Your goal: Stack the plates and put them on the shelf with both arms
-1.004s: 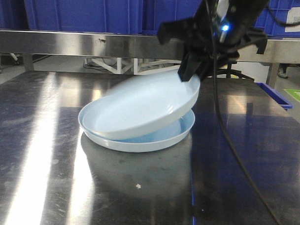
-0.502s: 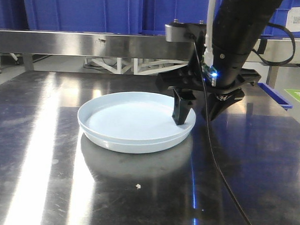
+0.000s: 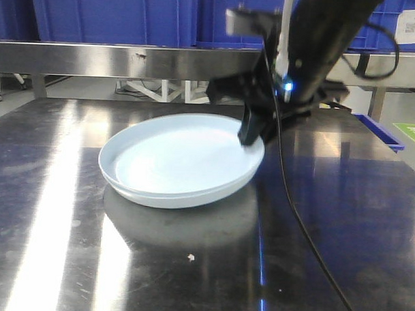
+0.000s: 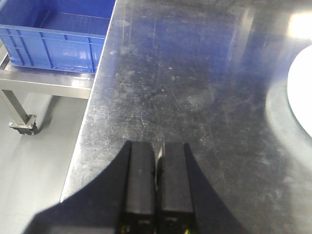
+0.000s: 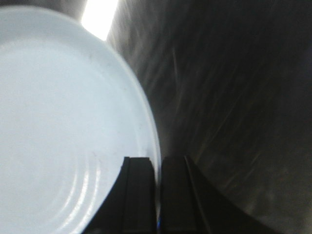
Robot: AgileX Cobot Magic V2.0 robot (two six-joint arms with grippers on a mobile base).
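Note:
Two pale bluish-white plates (image 3: 180, 161) lie nested as one stack, its right side lifted off the steel table (image 3: 328, 228). My right gripper (image 3: 252, 138) comes down from a black arm at the stack's far right rim. In the right wrist view the plates (image 5: 63, 122) fill the left side, and the right gripper (image 5: 157, 159) is shut on the rim, one finger inside and one outside. My left gripper (image 4: 158, 145) is shut with nothing in it, low over bare table near its edge. Only a sliver of the plates (image 4: 302, 92) shows at that view's right border. The front view does not show the left arm.
A steel shelf rail (image 3: 95, 59) runs across the back with blue crates (image 3: 117, 16) on it. A blue tray edge (image 3: 382, 131) lies at the table's far right. In the left wrist view the table edge (image 4: 92, 122) drops to the floor, with a blue bin (image 4: 53, 39) beyond it.
A second ago the upper plate hung tilted from the right gripper over the lower one. It then settled flat into it. Now the stack has shifted slightly left, with the gripper at its rim.

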